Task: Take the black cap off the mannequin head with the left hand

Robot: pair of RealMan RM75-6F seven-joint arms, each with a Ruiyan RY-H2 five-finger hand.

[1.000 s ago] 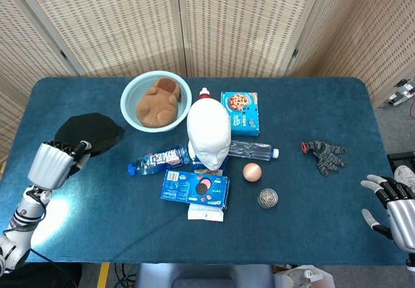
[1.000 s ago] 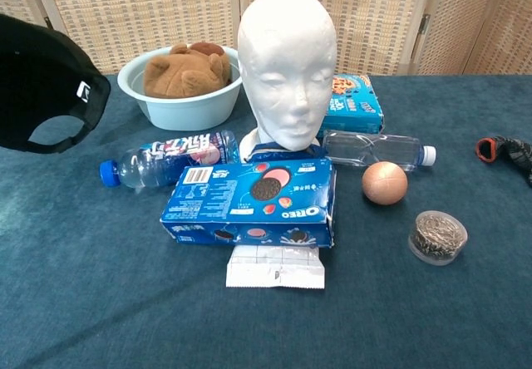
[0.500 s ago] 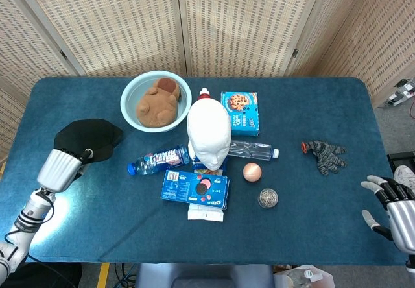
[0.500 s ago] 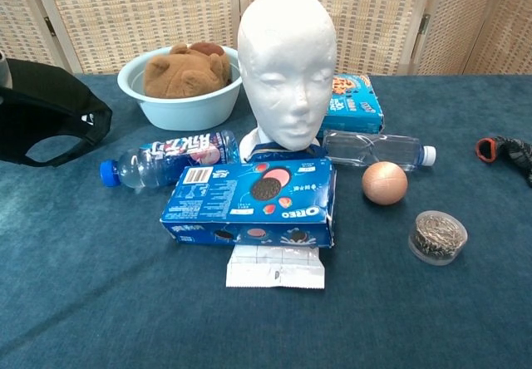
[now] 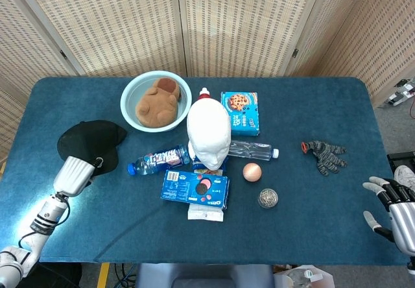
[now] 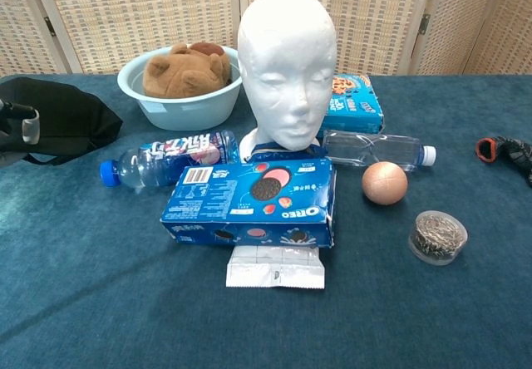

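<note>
Lower now than a second ago: black cap (image 5: pixel 91 140) has gone from lifted in the chest view to lying on the blue surface (image 5: pixel 311 204) at far left, and my left robot hand (image 5: pixel 73 173) has come down too.

Cap sits well left of the mannequin head (image 5: pixel 208 133), which is bare. Judging by that, removal is done and what remains is letting go and clearing away.

Key relation: cap lies just beyond the left robot hand, up and slightly right of it in the head view, its rim touching or nearly touching the fingertips. Cap's longer axis runs roughly left to right. In the chest view a fingertip shows against the cap's dark fabric at the left edge. I cannot tell whether the fingers pinch the brim or have already let go.

Right robot hand (image 5: pixel 393 207) hovers at near right, fingers spread, holding nothing, well apart from the cap. Left is far nearer.

Readable writing: "OREO" on the blue box (image 6: pixel 251 202) near the mannequin's base. Cookie box (image 5: pixel 240 112) beyond the head shows chip cookies, text too small. Bottle (image 6: pixel 166 159) label has characters I can't make out.
</note>
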